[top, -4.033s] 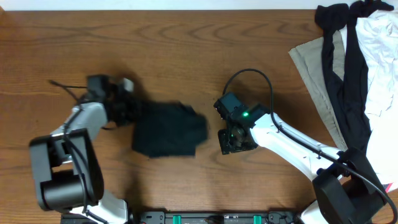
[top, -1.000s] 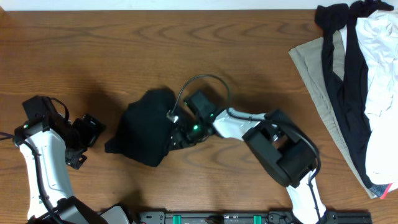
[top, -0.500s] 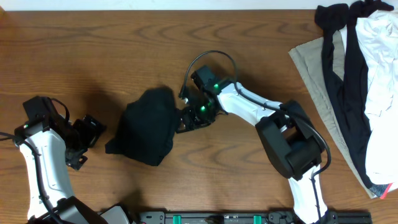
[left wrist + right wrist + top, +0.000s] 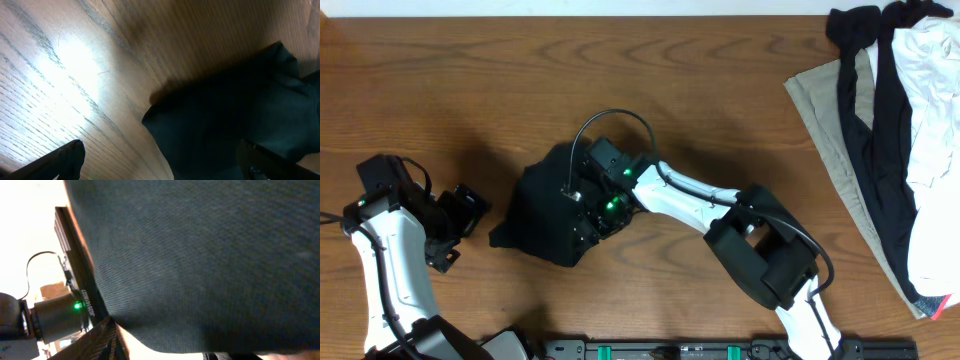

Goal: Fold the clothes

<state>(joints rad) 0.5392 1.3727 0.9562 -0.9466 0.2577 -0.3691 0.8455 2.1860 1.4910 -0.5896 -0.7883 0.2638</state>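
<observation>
The black T-shirt [image 4: 542,210] lies in a rumpled bundle on the wooden table [image 4: 650,80], left of centre. My right gripper [image 4: 588,224] is down on the bundle's right part. In the right wrist view its dark fabric [image 4: 200,255] fills most of the picture, and the right gripper [image 4: 167,344] has its jaws apart with the cloth's lower edge dipping between them. My left gripper [image 4: 460,230] stands open a little left of the shirt, apart from it. The left wrist view shows the shirt [image 4: 225,115] ahead of the left gripper [image 4: 160,170], with bare wood between its fingers.
A pile of other garments lies at the table's right edge: a beige one [image 4: 830,120], a white one [image 4: 935,70] and a black strip [image 4: 880,110] across them. A black rail [image 4: 670,350] runs along the front edge.
My right gripper has swung left from the shirt's right edge onto the bundle, and its jaws have stayed apart. The left arm has risen and its gripper has opened. Four seconds ago the shirt lay flatter.
</observation>
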